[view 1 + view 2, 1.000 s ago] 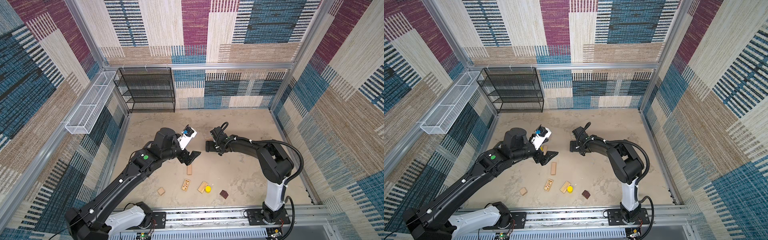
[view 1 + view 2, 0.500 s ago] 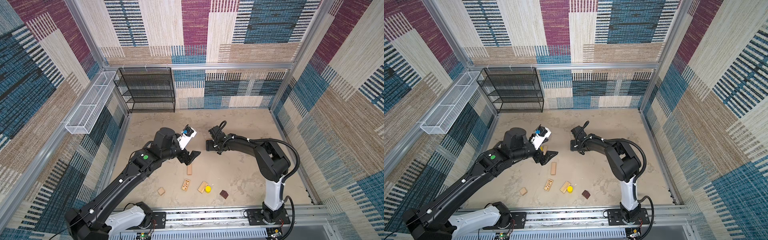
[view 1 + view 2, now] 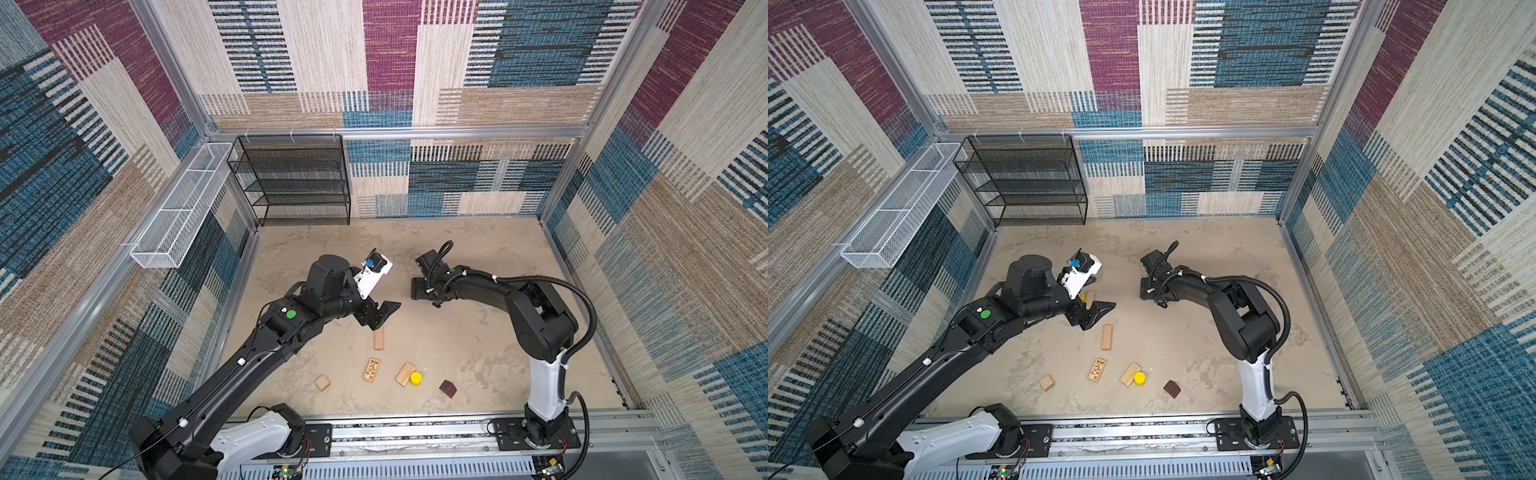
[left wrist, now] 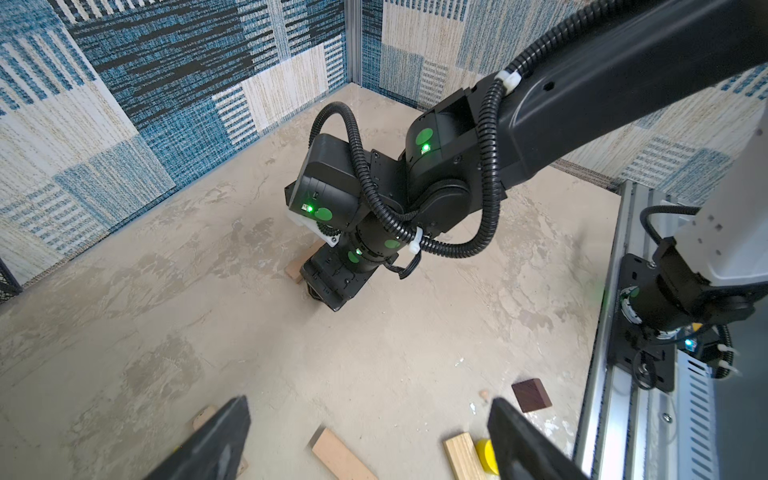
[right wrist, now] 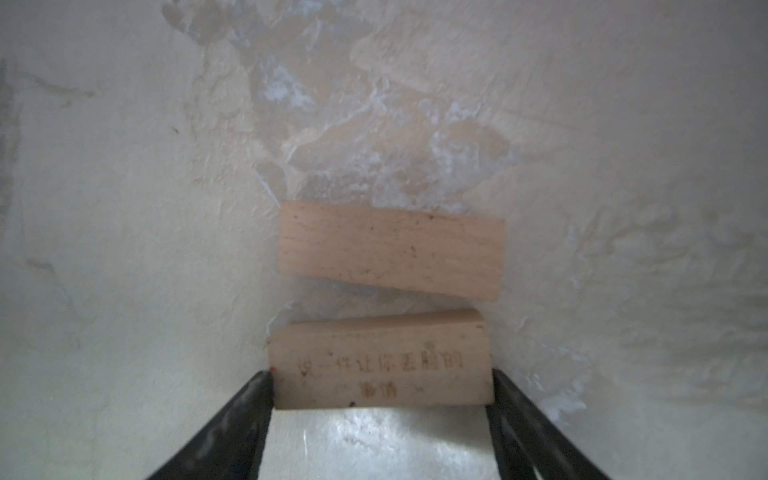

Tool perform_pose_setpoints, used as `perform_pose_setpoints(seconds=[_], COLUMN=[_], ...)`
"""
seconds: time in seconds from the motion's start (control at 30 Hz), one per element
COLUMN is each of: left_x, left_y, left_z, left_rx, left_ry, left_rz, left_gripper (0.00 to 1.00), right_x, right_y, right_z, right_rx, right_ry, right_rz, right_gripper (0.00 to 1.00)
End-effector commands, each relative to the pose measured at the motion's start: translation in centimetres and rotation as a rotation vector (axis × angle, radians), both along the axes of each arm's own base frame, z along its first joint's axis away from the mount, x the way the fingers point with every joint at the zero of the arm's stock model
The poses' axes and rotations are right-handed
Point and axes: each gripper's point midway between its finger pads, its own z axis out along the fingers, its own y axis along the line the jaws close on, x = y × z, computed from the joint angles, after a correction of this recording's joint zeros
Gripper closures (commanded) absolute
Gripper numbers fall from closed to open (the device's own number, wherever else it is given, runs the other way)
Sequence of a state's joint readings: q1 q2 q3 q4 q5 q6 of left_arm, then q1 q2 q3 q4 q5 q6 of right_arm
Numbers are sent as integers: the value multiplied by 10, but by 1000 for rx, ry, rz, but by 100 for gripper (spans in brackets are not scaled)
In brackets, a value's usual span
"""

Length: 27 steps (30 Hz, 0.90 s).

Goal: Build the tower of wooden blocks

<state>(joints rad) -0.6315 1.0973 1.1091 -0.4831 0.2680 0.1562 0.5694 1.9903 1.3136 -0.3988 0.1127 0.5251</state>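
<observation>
Right wrist view: the right end effector (image 5: 382, 374) grasps a pale rectangular wooden plank with printed characters (image 5: 380, 365) by its ends, just beside a plain pale wooden plank (image 5: 390, 249) on the beige worktop (image 5: 124, 208). The left end effector (image 4: 369, 401) stands released near loose wood blocks (image 4: 340, 457)

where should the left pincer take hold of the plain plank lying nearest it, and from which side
Grip the plain plank at mid-length, across its two long edges, coming straight down from above. It lies flat, touching no other block, so both long sides are free, and its width is the shorter span. The open left pincer hangs nearest.
</observation>
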Motion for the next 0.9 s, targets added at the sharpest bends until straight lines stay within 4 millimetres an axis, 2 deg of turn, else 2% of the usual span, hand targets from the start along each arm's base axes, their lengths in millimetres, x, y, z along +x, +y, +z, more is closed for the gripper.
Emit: perform_pose_setpoints(seconds=[0.0,0.47,0.6,0.73,0.8,0.87], left_x=[1,3,4,6,6,7], left_y=[-2,0,0,2,2,3], left_z=[7,7,6,7,8,8], left_rx=[-21,-25,-25,-27,-26,-28], left_ry=[-17,-14,-14,-15,-17,-19], left_rz=[-6,9,13,24,28,34], left_gripper=[6,6,6,6,6,6], right_x=[-9,-2,-3,-8,-14,-21], right_y=[-4,3,1,-1,3,6], right_z=[-6,4,27,56,67,70], right_rx=[0,33,55,85,109,134], right_ry=[50,37,-3,-57,-80,-86], right_rz=[-41,-46,-52,-49,-19,9], right_gripper=[19,11,6,6,11,19])
